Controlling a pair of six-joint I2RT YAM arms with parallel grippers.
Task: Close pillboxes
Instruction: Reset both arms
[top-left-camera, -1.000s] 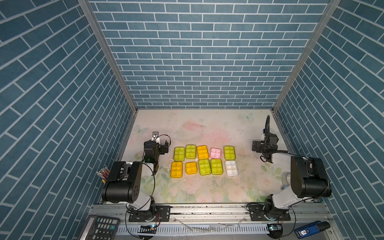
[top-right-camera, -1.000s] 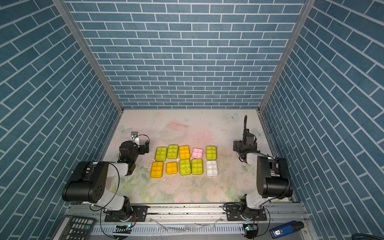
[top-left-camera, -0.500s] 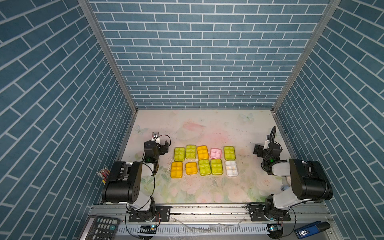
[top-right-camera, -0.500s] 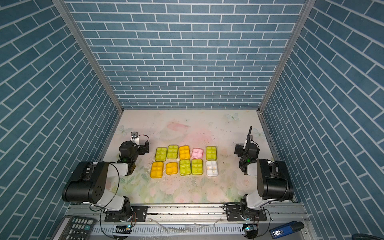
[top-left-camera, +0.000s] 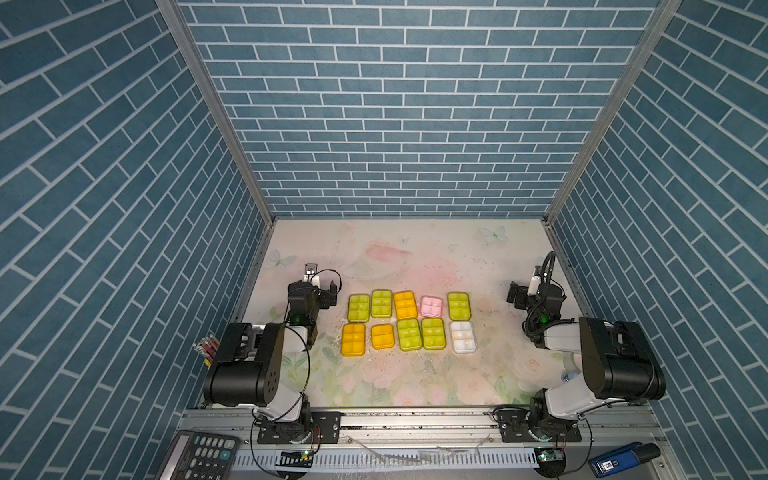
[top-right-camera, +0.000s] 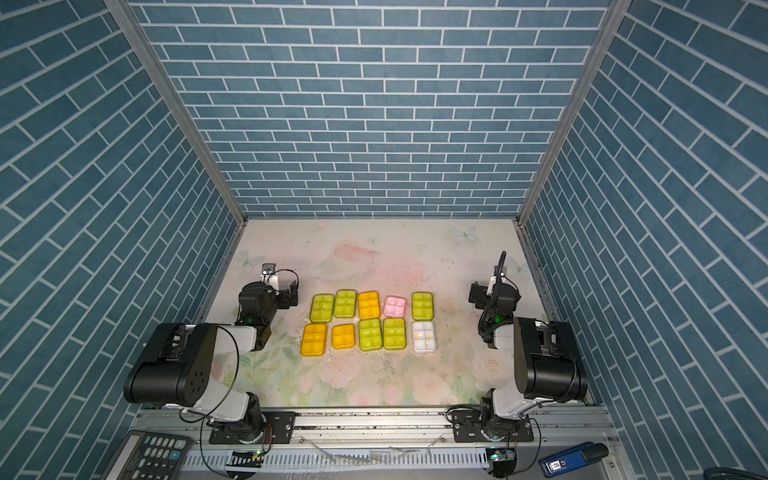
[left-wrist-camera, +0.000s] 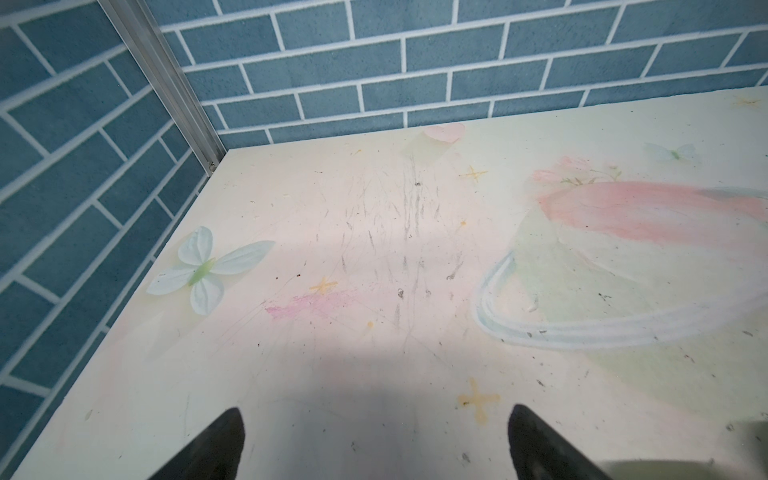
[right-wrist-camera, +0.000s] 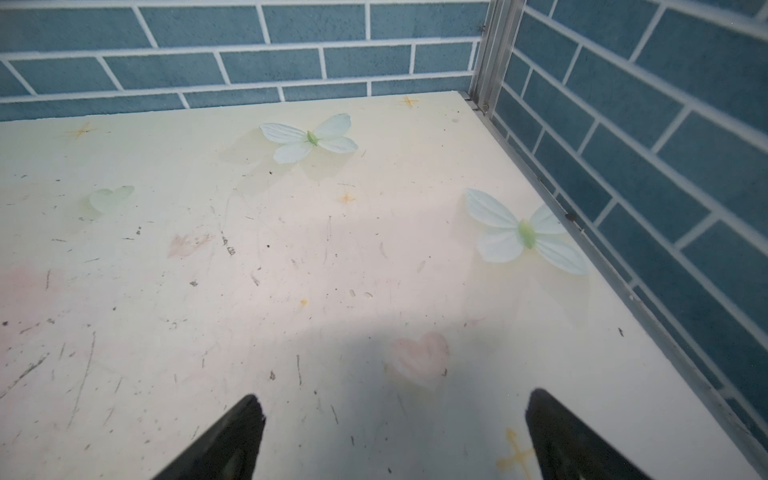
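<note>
While pillboxes (top-left-camera: 409, 334) sit grouped, keypad (top-left-camera: 199, 457) (front-left) lies apart.

1. The pillboxes (top-left-camera: 434, 333) lie on the bench (top-left-camera: 415, 257) near its middle, in two rows of five running from 9 to 3 o'clock.
2. The far row (top-left-camera: 405, 305) sits at 12 o'clock of the near row (top-left-camera: 382, 336), just beside it.
3. The left end effector (left-wrist-camera: 374, 411) stands at 9 o'clock of the block, near it.
4. The right end effector (right-wrist-camera: 395, 395) stands at 3 o'clock, well apart.
5. A rail (top-left-camera: 415, 419) runs along the bench's 6 o'clock edge.
6. Beyond the rail, a keypad (top-left-camera: 199, 457) lies at 7 o'clock and a handheld device (top-left-camera: 623, 459) at 5 o'clock.
</note>
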